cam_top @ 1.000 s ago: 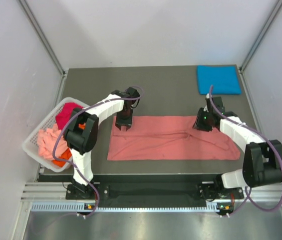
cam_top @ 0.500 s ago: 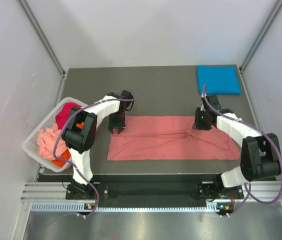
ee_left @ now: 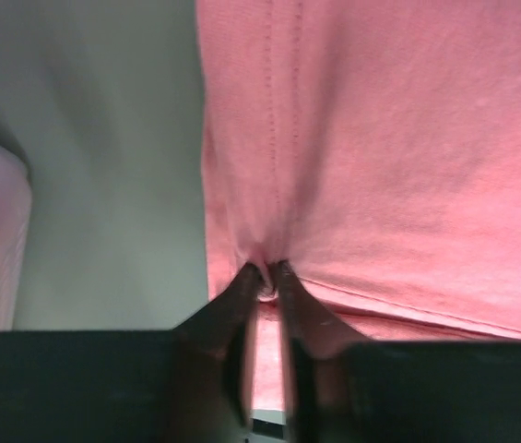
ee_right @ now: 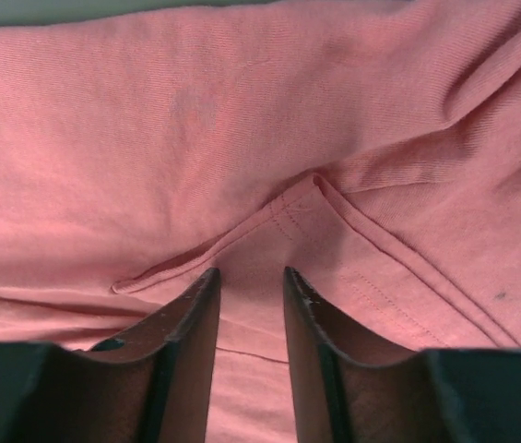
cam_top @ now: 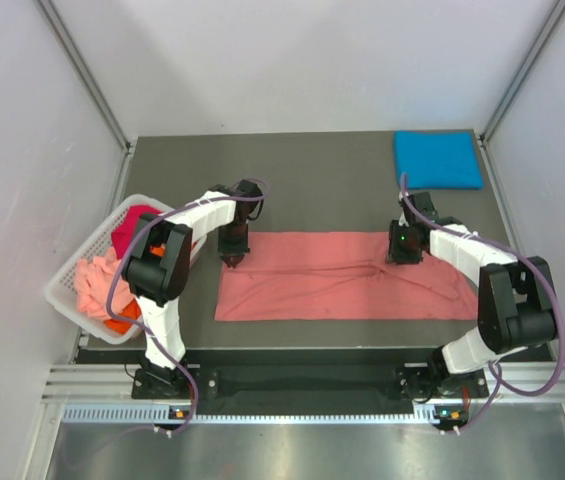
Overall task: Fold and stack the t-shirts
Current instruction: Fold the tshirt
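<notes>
Left wrist: left jaws pinch soft, double-stitched salmon t-shirt (ee_left: 380, 138); right jaws apart over its creased knit.

Both arms are the same build: left arm (cam_top: 198, 211) and right arm (cam_top: 465, 256) have white shells with chunky black joints (cam_top: 162, 262), and there's a purple cable (cam_top: 111, 288) coming off each. Fingers (ee_left: 228, 309) are dark, tapered, kinda matte. Tiny green light (cam_top: 399, 239) near the right wrist, black bases (cam_top: 152, 382) too
</notes>
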Motion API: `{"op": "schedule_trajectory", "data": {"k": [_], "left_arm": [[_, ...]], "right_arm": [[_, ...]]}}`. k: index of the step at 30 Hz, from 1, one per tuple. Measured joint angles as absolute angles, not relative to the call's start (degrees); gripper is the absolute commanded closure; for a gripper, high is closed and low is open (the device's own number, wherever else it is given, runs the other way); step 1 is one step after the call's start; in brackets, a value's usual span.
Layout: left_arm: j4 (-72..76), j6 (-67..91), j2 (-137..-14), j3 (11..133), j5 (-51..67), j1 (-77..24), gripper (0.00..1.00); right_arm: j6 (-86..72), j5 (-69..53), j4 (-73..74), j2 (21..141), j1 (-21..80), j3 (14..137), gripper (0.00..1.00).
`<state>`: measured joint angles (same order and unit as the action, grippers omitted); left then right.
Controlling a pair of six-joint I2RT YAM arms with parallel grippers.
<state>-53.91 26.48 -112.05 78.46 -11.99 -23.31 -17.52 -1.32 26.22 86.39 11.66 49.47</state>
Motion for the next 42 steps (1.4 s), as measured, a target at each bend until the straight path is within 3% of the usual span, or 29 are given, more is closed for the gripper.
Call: {"op": "schedule_trajectory", "data": {"k": [3, 10, 33, 35, 36, 37, 42], "left_arm": [[-53.56, 26.65, -112.05, 78.46, -11.44, -23.31, 1.0], [-53.69, 26.5, -112.14, 78.65, -11.4, -23.27, 1.0], [-55.94, 26.57, -113.1, 82.7, -15.94, -23.16, 1.0], [-55.86, 26.5, -113.14, 82.3, -15.94, -23.16, 1.0], [-55.83, 26.46, -113.19, 82.08, -15.94, -23.16, 1.0], [-55.79, 26.44, -113.25, 81.84, -15.97, -23.16, 1.0], [-55.44, 26.41, -113.54, 80.42, -15.94, -23.16, 1.0]], "right_arm": [[-17.39, -1.19, 26.09, 87.18, 11.84, 49.47, 0.71], [-17.02, -1.08, 25.1, 88.18, 11.88, 48.31, 1.0], [-18.7, -1.04, 25.74, 79.29, 13.93, 44.4, 1.0], [-18.74, -0.99, 25.82, 79.26, 14.11, 43.46, 0.94], [-18.85, -0.95, 26.0, 79.26, 14.11, 43.29, 0.84], [-19.33, -0.58, 25.98, 79.26, 14.11, 43.18, 0.8], [-24.47, 4.6, 26.87, 79.24, 14.11, 43.18, 0.69]]}}
